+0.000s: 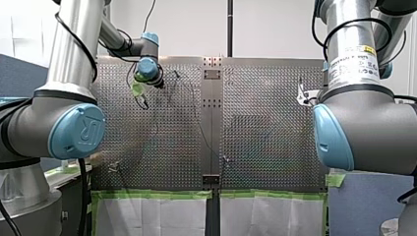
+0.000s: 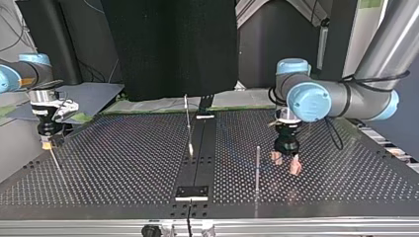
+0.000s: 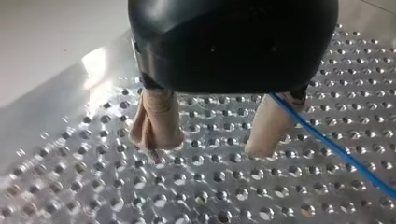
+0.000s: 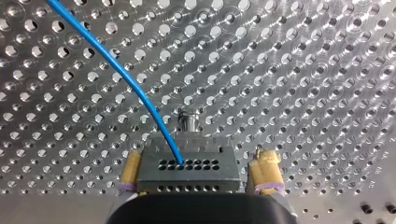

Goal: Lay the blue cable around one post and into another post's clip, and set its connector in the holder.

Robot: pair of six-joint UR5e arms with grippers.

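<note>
The blue cable [image 4: 116, 65] leaves the grey connector [image 4: 187, 170] and curves away over the perforated tabletop [image 4: 327, 70]. The connector sits between the yellow pads of my right gripper [image 4: 198, 161], which is closed on it and holds it off the surface at the top view's left. Just ahead of the connector a short metal stub [image 4: 189, 120] stands up from the holes.

Further along, the cable passes close beside one beige pad [image 3: 268, 130] of my left gripper [image 3: 208, 145]. That gripper hangs low over the tabletop, spread wide, with nothing between its pads. In the top view a thin upright post [image 2: 257, 168] stands near it, and a second post [image 2: 187, 116] stands by the centre rail. I cannot tell which one carries the clip.

As far as I can see, the routing has not begun, and the step in hand is for my left gripper to take the cable. I should shift sideways until the cable lies between the pads rather than outside them. Then I should close lightly enough for it to slip through. My right gripper should hold the connector firm and give slack, so the cable can be led low around the post without twisting or straining.
</note>
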